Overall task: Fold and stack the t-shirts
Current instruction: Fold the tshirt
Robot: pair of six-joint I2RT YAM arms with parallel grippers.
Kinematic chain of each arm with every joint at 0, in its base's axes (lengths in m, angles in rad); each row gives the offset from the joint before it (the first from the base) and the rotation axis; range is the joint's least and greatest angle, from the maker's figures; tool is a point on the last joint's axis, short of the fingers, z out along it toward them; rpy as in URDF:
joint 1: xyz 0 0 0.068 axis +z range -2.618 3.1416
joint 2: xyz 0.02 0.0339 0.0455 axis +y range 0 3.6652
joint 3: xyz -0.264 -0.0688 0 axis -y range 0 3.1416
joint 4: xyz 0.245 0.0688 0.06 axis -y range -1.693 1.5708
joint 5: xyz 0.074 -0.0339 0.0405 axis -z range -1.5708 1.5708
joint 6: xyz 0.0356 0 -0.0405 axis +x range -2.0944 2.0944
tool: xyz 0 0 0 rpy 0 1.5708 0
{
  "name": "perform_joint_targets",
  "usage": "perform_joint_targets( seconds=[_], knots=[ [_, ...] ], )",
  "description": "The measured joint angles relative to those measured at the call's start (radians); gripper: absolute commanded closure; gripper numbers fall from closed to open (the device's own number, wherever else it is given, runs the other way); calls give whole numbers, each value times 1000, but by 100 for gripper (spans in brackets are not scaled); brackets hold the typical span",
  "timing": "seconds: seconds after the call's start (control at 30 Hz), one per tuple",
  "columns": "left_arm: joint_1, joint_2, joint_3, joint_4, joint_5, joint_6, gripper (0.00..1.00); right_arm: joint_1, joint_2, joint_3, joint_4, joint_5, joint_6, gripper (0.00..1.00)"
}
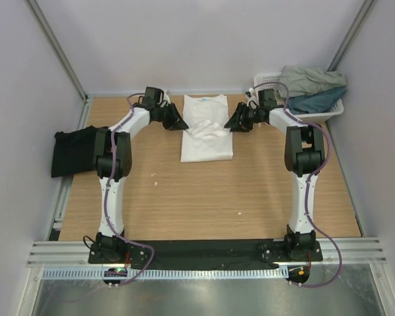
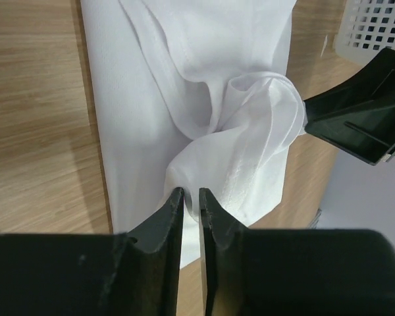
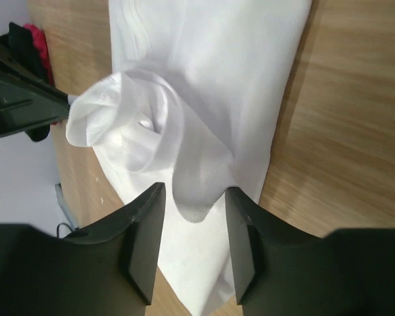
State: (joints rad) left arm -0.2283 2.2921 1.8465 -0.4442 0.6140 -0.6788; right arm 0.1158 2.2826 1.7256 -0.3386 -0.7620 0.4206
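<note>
Top external: white t-shirt (image 1: 207, 148) runs near-to-far between left gripper (image 1: 184, 125) and right gripper (image 1: 228, 124); jaws parted, left narrowly, bunched middle at both tips.

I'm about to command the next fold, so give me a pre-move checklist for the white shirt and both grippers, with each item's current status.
1. The right gripper is not clamping: ok. Its jaws are apart and a cloth fold hangs loose between them.
2. The left gripper is not clamping: ok. Its jaws are a slit apart with a cloth fold between them.
3. The white t-shirt lies flat: not ok. A twisted bunch stands up at its middle.
4. The shirt is fully on the table: ok.
5. The black t-shirt is out of the way: ok. It lies at the left edge.
6. No cloth is snagged on a finger: cannot tell.
</note>
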Motion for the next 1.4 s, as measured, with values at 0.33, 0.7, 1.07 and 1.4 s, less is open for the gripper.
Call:
perform_joint_targets(
  seconds=[0.33,0.7,1.07,1.4],
  knots=[
    [0,-167,-41,-36,-31,64,29,-33,-293,-101,-100,27,-80,47],
    [28,-337,-449,-190,18,147,31,-40,-451,-533,-134,-11,-89,46],
    [39,-257,-441,-172,148,81,38,3,-401,-479,-71,-105,-44,50],
    [14,-139,-302,6,272,-73,41,62,-291,-405,-8,-156,-21,50]
  ],
)
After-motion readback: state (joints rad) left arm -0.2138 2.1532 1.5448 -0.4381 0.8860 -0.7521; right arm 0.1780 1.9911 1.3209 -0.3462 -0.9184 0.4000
